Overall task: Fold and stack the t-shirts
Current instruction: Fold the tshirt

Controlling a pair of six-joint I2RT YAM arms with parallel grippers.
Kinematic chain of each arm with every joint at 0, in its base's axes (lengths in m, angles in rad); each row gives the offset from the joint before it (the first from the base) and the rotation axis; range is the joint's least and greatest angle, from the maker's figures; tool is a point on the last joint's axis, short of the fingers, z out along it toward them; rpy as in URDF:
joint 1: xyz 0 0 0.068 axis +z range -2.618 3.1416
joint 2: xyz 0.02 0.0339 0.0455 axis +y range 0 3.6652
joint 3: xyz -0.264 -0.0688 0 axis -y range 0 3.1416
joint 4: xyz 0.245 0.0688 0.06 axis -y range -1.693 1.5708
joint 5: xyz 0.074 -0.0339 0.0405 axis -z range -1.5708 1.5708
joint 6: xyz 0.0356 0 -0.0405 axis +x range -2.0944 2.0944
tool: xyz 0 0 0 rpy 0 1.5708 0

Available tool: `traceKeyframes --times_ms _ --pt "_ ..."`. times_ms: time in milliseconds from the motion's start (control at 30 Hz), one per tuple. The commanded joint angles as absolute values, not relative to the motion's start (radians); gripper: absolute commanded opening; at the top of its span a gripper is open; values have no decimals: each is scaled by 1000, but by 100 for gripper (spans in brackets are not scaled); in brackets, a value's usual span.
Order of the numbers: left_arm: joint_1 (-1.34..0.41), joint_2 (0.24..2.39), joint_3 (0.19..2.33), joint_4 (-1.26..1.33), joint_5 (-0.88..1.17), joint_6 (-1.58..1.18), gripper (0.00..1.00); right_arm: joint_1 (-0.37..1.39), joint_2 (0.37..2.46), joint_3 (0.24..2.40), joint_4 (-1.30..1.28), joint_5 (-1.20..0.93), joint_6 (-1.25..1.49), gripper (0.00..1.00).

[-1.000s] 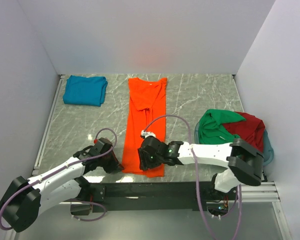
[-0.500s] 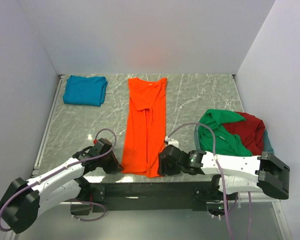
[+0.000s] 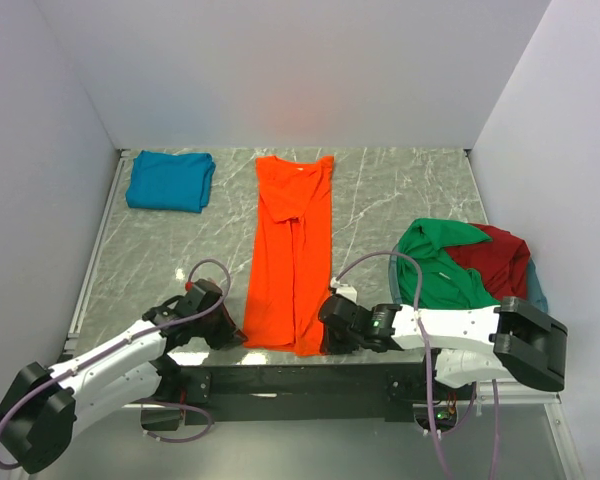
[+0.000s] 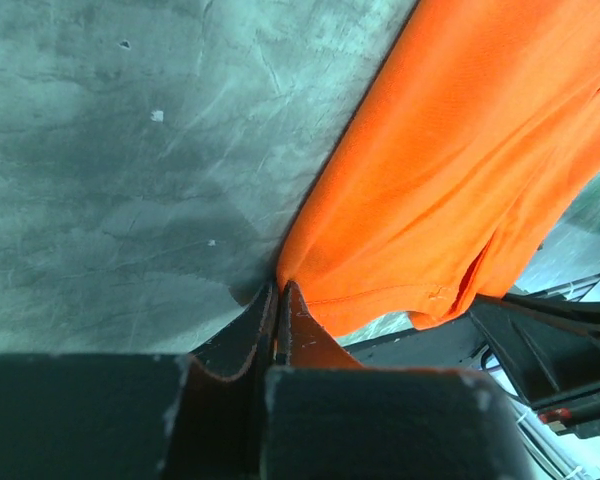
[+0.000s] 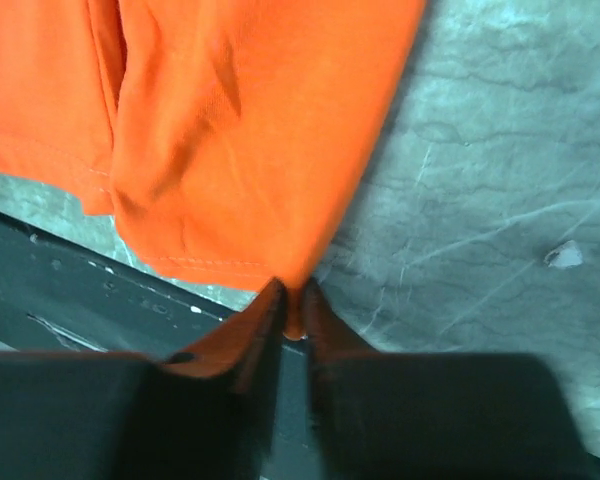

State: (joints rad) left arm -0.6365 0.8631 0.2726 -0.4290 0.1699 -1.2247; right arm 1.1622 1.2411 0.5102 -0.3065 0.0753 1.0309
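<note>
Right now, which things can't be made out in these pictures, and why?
- Basket: top view, nearly buried under the green t-shirt and dark red t-shirt; only a rim sliver shows.
- Orange t-shirt: both wrist views cut off all but its near hem.
- Right hand: top view, fingertips hidden under its own wrist.
- Teal t-shirt: top view, too small to count folds.

Soft, even light fills the top view, with a faint pink glow on the back wall (image 3: pixel 300 115) above the orange shirt (image 3: pixel 292 250). In the wrist views the left pincer (image 4: pixel 278 292) and right pincer (image 5: pixel 292 297) are dark and blurred, the left shading the desk (image 4: pixel 130 230).
</note>
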Motion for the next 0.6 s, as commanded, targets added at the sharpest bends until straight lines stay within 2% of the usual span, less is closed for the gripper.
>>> traceKeyframes --times_ms 0,33,100,267,400,567 --pt "-644 858 241 -503 156 -1227 0 1164 1252 514 -273 61 1037 15" --pt "-644 853 241 -530 153 -1242 0 1167 1247 511 -270 43 1035 5" --pt "-649 815 235 -552 172 -1259 0 1186 1232 499 -265 3 1045 1" --pt "-673 652 225 -678 163 -1324 0 1224 1157 492 -294 -51 1069 0" --pt "-672 500 228 -631 213 -1335 0 1226 1097 511 -320 -51 1057 0" --pt "-673 550 305 -534 221 -1283 0 1198 1054 618 -416 50 980 0"
